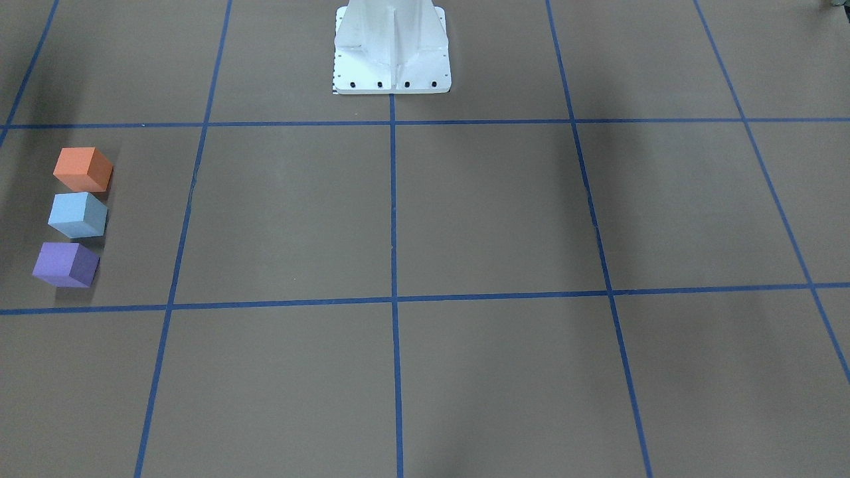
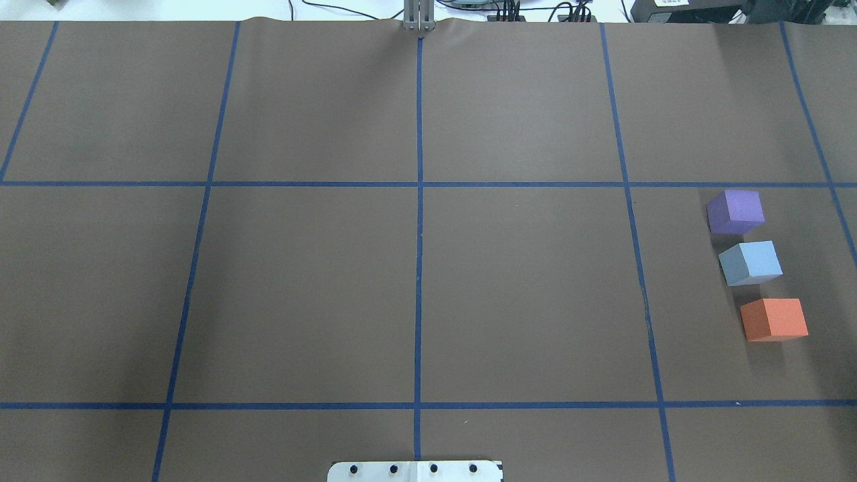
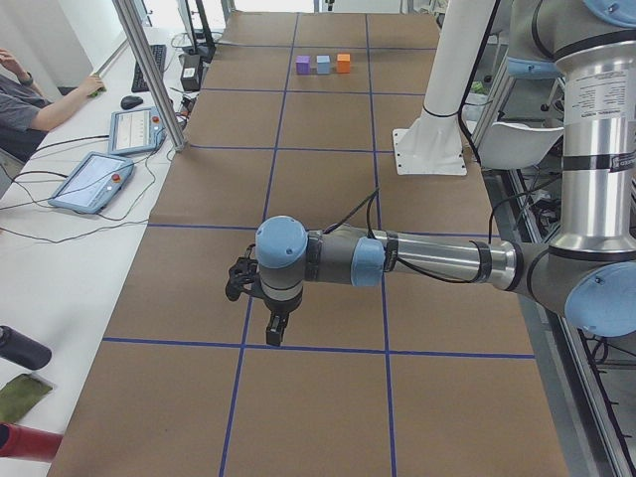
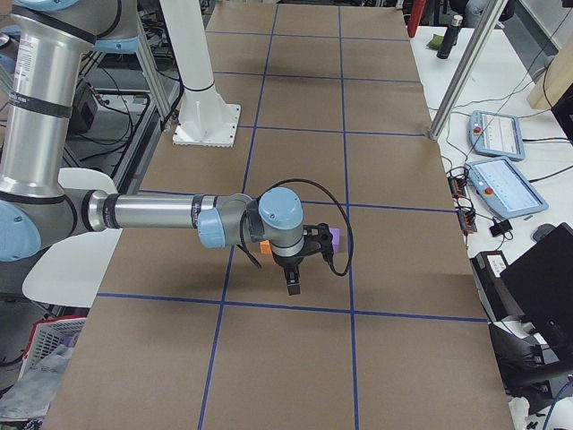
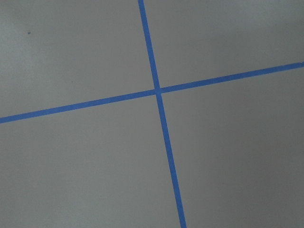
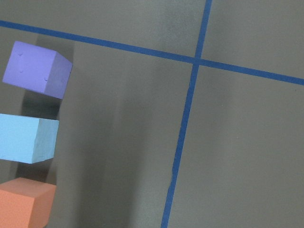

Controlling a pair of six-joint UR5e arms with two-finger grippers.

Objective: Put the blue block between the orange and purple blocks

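Across the brown taped surface (image 2: 308, 288), the left claw (image 3: 275, 331) hangs well away from the blue block (image 2: 750, 262) and the right claw (image 4: 293, 285) near it. Whether either is apart or together cannot be told. The blue block sits in line between the orange block (image 2: 773, 319) and the purple block (image 2: 735, 211), touching neither. The task looks complete.

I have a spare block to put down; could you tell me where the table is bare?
The middle squares either side of the central tape line, ahead of the base plate, are bare table. Crowded only toward the robot's right: purple block, blue block and orange block stand in a row with narrow gaps.
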